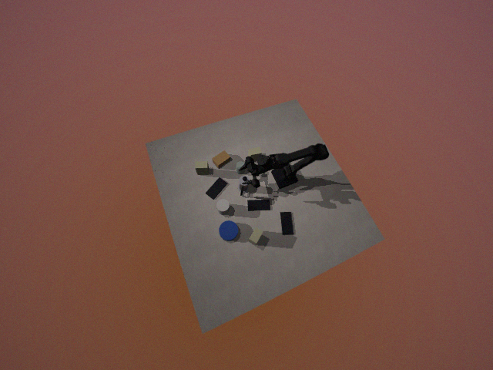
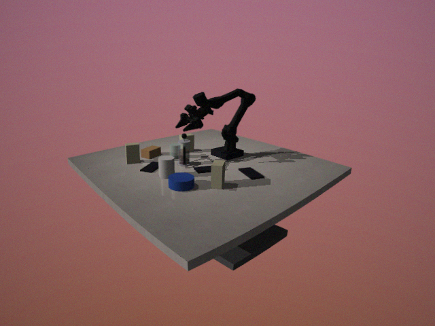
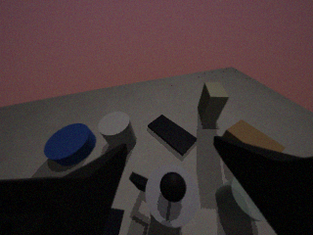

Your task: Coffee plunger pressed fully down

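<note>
The coffee press (image 2: 184, 153) (image 3: 190, 208) stands upright, a clear cylinder with a pale lid and a dark handle (image 3: 139, 180). Its round black plunger knob (image 1: 244, 178) (image 2: 183, 135) (image 3: 173, 186) sits close above the lid, with a short piece of rod showing in the exterior view. My gripper (image 1: 241, 176) (image 2: 180, 128) (image 3: 170, 144) is open and empty, its fingertips a little above the knob and clear of it. In the wrist view the knob shows between the spread fingers. The plunger's lower part is unclear.
A pale green cylinder (image 1: 239, 167) (image 2: 174, 151) stands close to the press. A white cylinder (image 2: 166, 167) (image 3: 114, 124), a blue disc (image 1: 229, 230) (image 2: 181, 181), an orange block (image 1: 221, 159) (image 2: 151, 152), several olive blocks and several flat black slabs surround it.
</note>
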Controlling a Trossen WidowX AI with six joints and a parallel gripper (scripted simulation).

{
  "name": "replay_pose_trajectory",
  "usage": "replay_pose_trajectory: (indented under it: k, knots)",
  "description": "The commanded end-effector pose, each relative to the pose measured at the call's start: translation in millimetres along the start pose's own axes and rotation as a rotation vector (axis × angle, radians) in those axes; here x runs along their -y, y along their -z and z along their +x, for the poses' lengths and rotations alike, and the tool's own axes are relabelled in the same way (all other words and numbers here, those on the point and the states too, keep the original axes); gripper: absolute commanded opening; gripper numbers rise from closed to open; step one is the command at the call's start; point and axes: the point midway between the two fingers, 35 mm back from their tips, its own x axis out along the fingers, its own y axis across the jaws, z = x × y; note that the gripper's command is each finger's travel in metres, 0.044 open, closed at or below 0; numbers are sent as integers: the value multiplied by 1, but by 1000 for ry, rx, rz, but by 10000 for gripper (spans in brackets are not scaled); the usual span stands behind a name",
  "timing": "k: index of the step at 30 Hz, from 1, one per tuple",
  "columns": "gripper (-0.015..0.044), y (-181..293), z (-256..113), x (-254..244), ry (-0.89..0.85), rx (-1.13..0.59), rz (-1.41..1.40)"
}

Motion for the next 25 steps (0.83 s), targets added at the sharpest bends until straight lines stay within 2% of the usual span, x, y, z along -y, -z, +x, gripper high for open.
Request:
replay_pose_trajectory:
  k: [1,25]
  knots:
    - [440,-23,-41,0,-4,14,2]
    - [440,-21,-40,1,-3,14,2]
